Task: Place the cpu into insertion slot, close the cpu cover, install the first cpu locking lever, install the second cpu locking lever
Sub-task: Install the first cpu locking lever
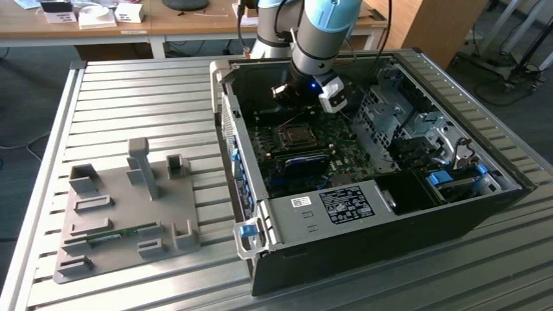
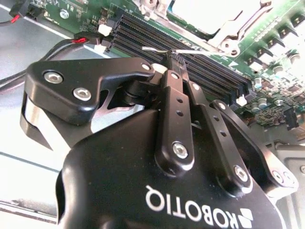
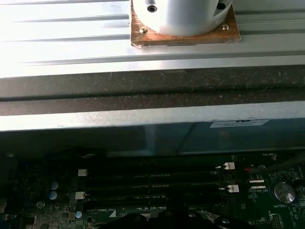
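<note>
Tool (image 2: 170,56) shut near half-hidden lever (image 2: 151,48)

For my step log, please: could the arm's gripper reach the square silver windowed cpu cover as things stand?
Probably yes: the black computer case lies open-sided, and the gripper hangs inside it, close by the silver cpu cover, nothing between.

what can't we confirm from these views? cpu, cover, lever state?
- Silvery-grey flat square cpu: the socket is washed out white and cut by the picture's edge in the second wrist view, too small in the exterior view; seated or not, unclear.
- Thin silver windowed cpu cover: same glare; open or shut, unclear.
- Thin silver wire lever: the black gripper's shut fingers hide whether they pinch it, second wrist view.
</note>
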`<state>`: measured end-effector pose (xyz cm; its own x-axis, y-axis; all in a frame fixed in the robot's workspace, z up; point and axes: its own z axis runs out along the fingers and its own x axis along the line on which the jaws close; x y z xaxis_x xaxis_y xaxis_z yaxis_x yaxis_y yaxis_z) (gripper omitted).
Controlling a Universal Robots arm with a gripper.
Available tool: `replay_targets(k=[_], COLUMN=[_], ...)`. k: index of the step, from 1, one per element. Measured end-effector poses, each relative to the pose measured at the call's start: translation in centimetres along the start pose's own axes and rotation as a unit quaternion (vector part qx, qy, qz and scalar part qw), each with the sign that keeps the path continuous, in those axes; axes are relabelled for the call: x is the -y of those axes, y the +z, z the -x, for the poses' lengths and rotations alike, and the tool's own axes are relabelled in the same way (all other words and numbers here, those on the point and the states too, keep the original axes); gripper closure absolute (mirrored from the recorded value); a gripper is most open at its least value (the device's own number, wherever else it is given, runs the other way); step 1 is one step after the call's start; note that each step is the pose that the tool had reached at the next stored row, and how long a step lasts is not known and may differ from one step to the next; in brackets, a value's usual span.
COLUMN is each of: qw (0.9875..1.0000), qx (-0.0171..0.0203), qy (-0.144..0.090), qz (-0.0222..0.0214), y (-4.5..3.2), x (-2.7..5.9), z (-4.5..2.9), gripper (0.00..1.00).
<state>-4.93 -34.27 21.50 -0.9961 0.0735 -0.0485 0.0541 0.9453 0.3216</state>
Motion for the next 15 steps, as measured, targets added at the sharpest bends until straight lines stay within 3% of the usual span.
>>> replay_targets(k=[3,9,15], qw=[1.0000,0.9997,0.9996], qx=[0.0004,0.0086,0.0102], qy=[0.001,0.025,0.028], qz=[0.0000,-0.0012,-0.0014], y=[0.01,0.07,0.06], x=[0.00,0.03,0.06], z=[0.00,-0.09,-0.49], gripper=[0.89,0.89,0.89])
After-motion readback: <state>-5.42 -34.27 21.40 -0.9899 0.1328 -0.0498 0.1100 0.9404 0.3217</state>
